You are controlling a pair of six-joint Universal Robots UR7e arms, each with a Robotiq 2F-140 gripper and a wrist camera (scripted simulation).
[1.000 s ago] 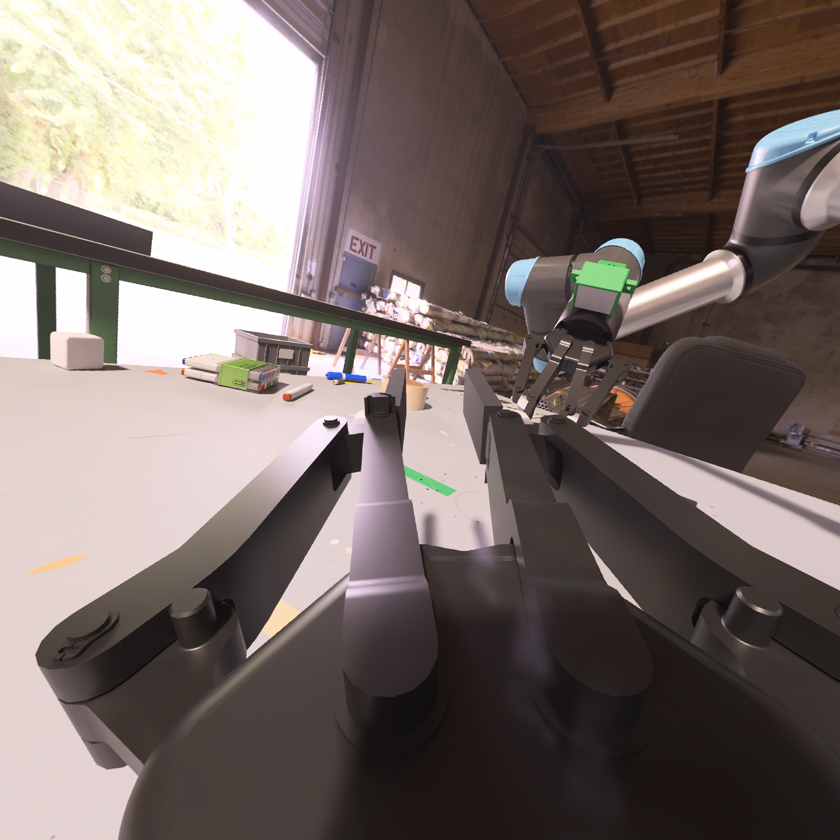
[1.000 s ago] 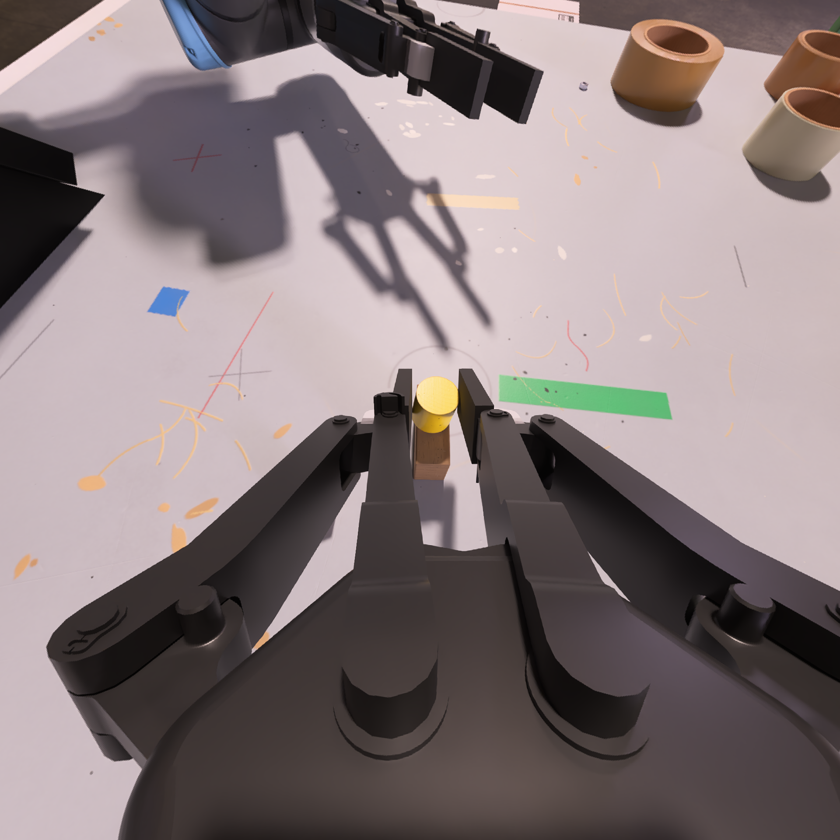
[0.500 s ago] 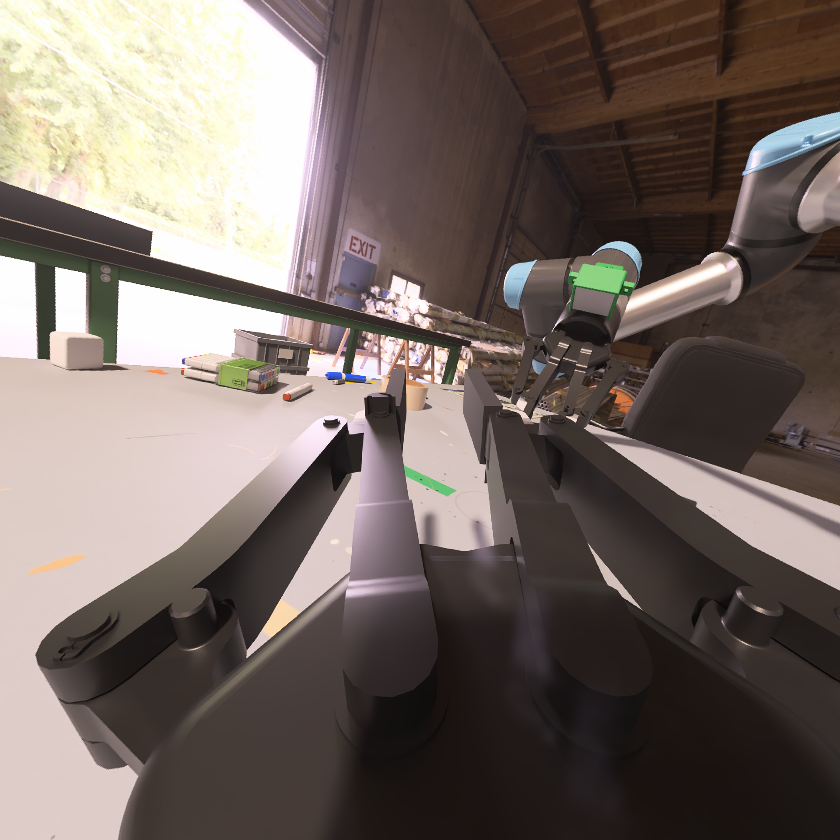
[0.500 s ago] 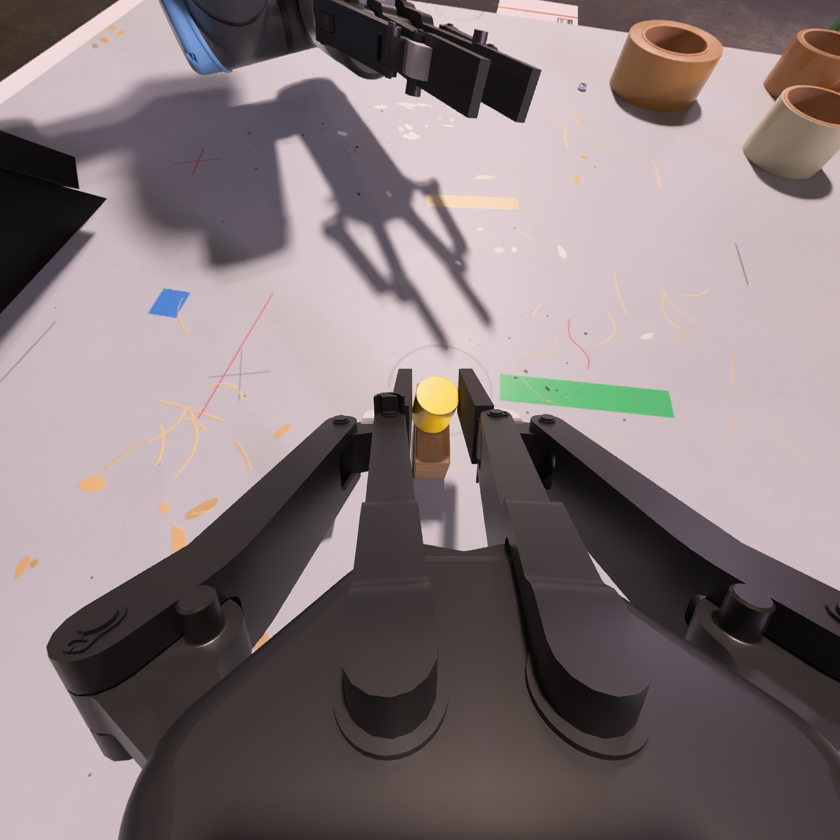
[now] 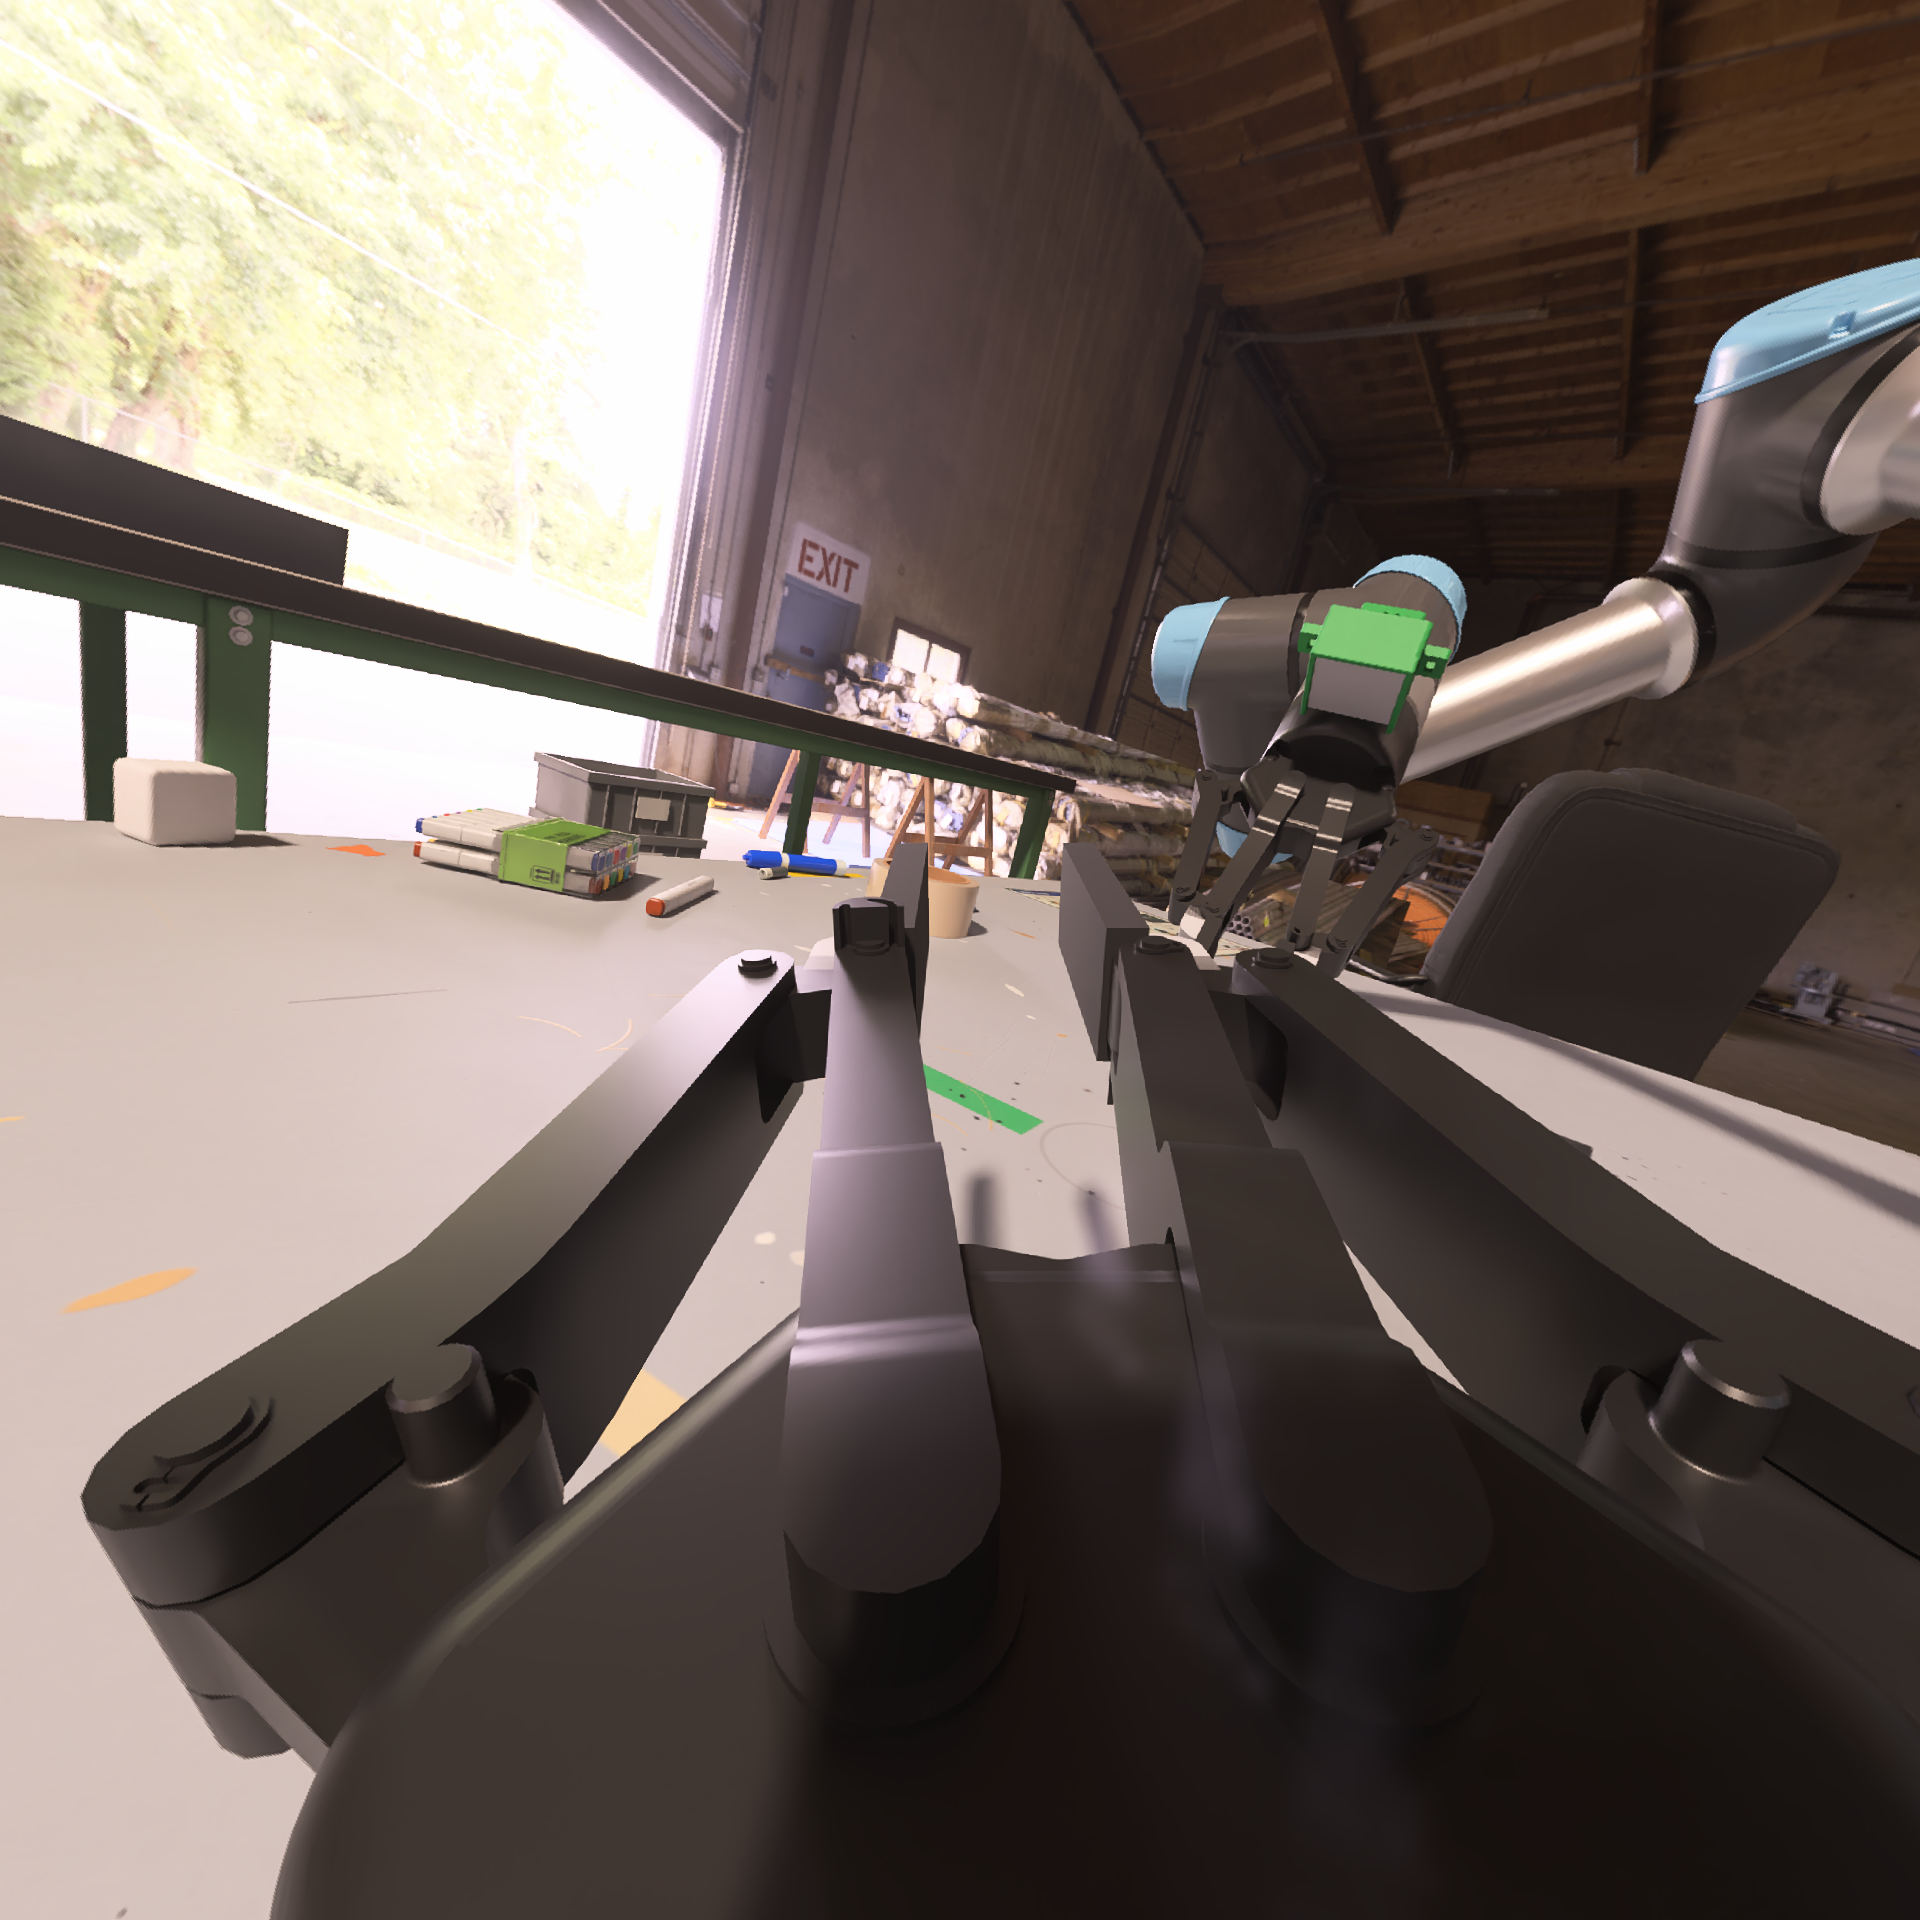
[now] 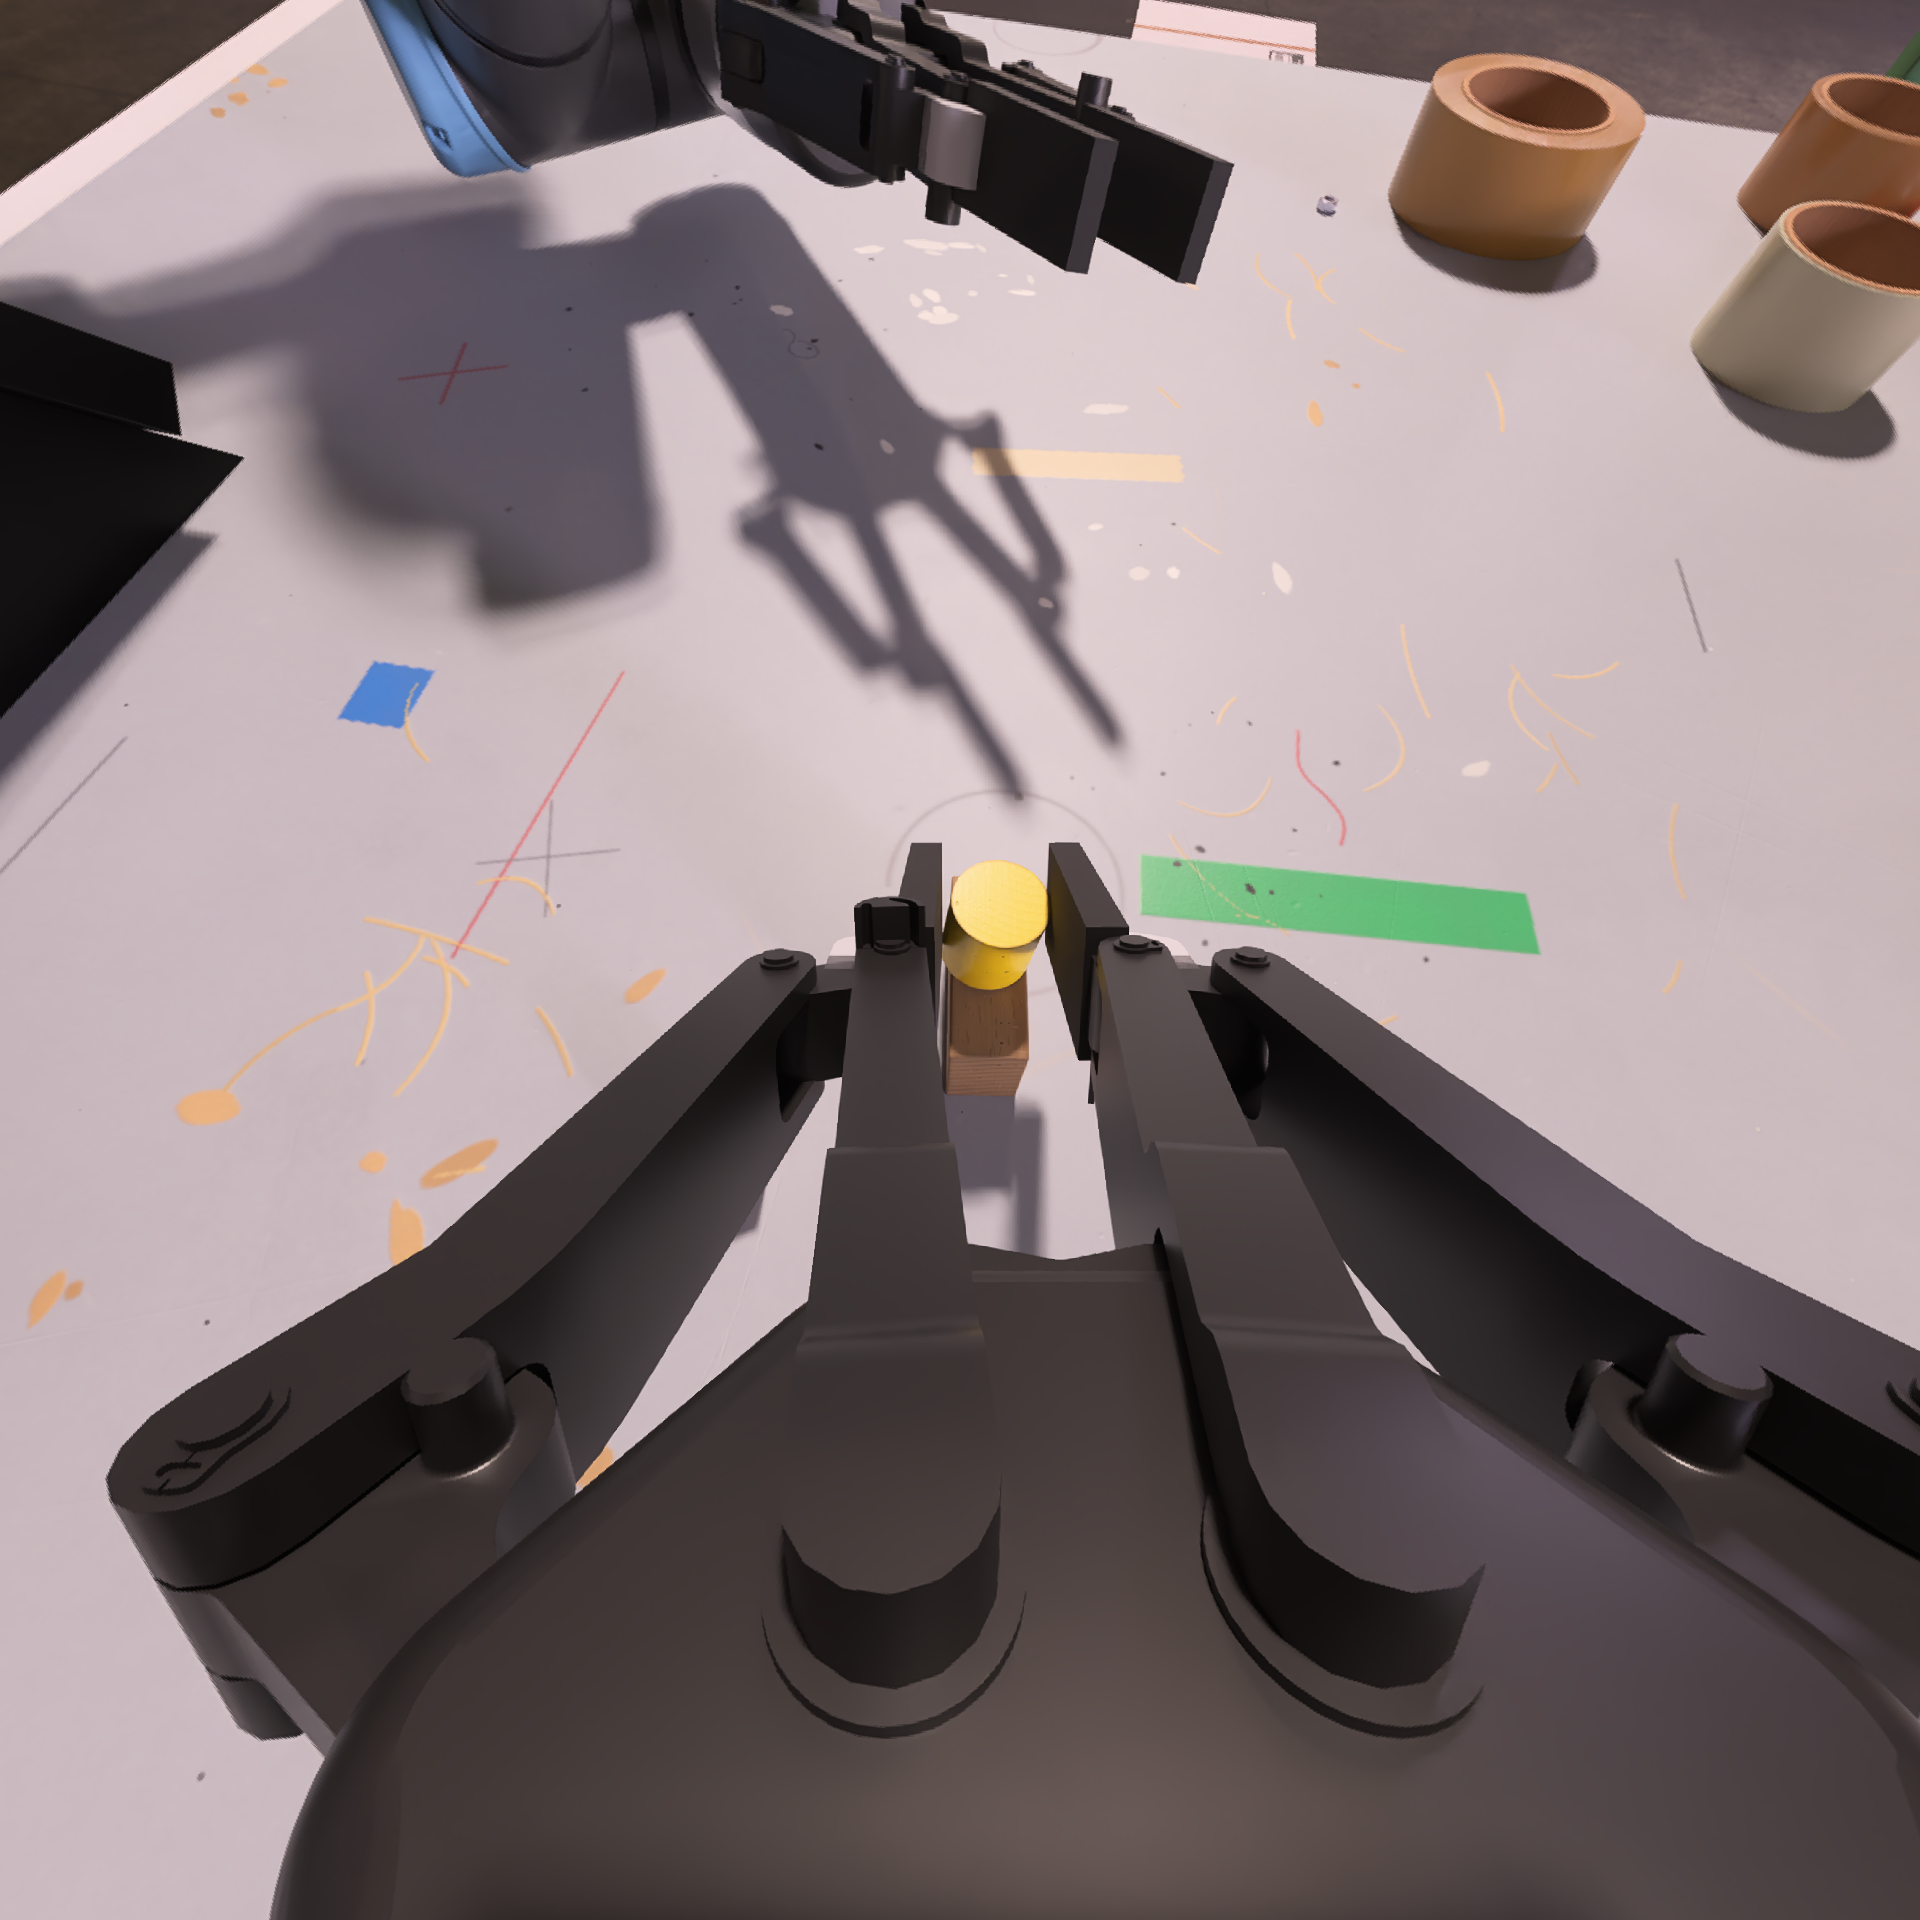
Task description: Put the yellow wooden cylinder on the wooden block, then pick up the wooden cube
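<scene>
Broadly, start from the grey tabletop [image 6: 727, 623], which carries everything, and take the wooden block [image 6: 985, 1039] as the reference for all that follows. Well beyond the block, note the left gripper [image 6: 1143, 223] hanging above the surface, jaws parted with nothing between them, so idle for now. Directly over the block, find the right gripper [image 6: 995, 894], its 2 jaws closing in from either side with no gap showing, so read as clenched on the yellow wooden cylinder [image 6: 995, 920]. Far beyond the block and off to 1 side, ignore the 3 tape rolls [image 6: 1512, 156]. Just beside the block, use the green strip [image 6: 1340, 904] only as a check that nothing slides.

Judged from this: cylinder upright on top of the block, touching it, so placing looks all but done, with release as the step in hand. To do it well, part the jaws slowly and evenly, so neither pad drags the cylinder sideways off so narrow a perch. Then lift straight up along the jaws, without swinging, until clear of the top. Watch for a wobble of the block itself.

The wooden cube looks to be the pale one at the left of the left wrist view; make sure of it before committing either arm.
</scene>
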